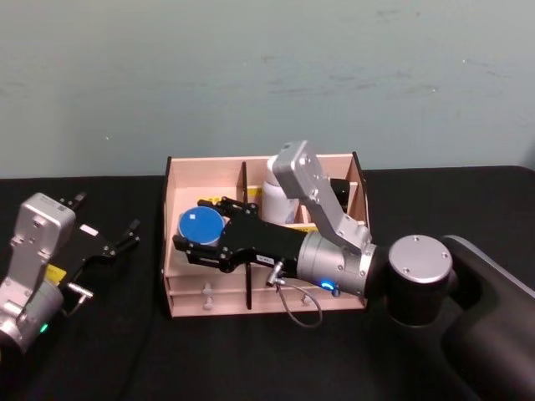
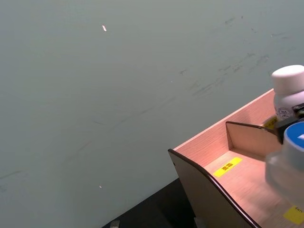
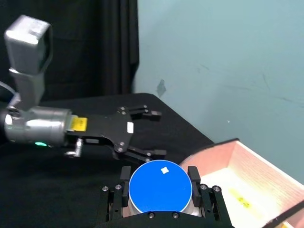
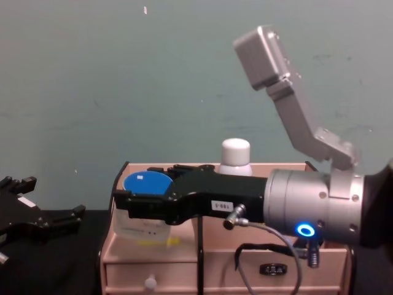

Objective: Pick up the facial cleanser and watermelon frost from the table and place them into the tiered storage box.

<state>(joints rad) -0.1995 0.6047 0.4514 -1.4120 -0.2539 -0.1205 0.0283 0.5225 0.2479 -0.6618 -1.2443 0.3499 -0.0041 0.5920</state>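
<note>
The tiered storage box [image 1: 209, 171] stands mid-table, pale wood with two front drawers. My right gripper [image 1: 201, 227] reaches across it and is shut on a translucent jar with a blue lid [image 1: 201, 223], held in the box's left compartment; I cannot tell whether the jar rests on the floor there. In the right wrist view the fingers [image 3: 193, 174] clamp both sides of the blue lid [image 3: 160, 185]. A white-capped white bottle [image 1: 276, 197] stands upright in a back compartment. No label is legible, so I cannot tell cleanser from watermelon frost. My left gripper [image 1: 107, 215] hovers open and holds nothing, left of the box.
Black cloth [image 1: 100, 351] covers the table, with a teal wall [image 1: 267, 75] behind. The right arm's grey wrist and camera mount [image 1: 326, 209] cross above the box's right half. A loose cable [image 1: 297, 313] hangs in front of the drawers. Bare cloth lies in front of the box.
</note>
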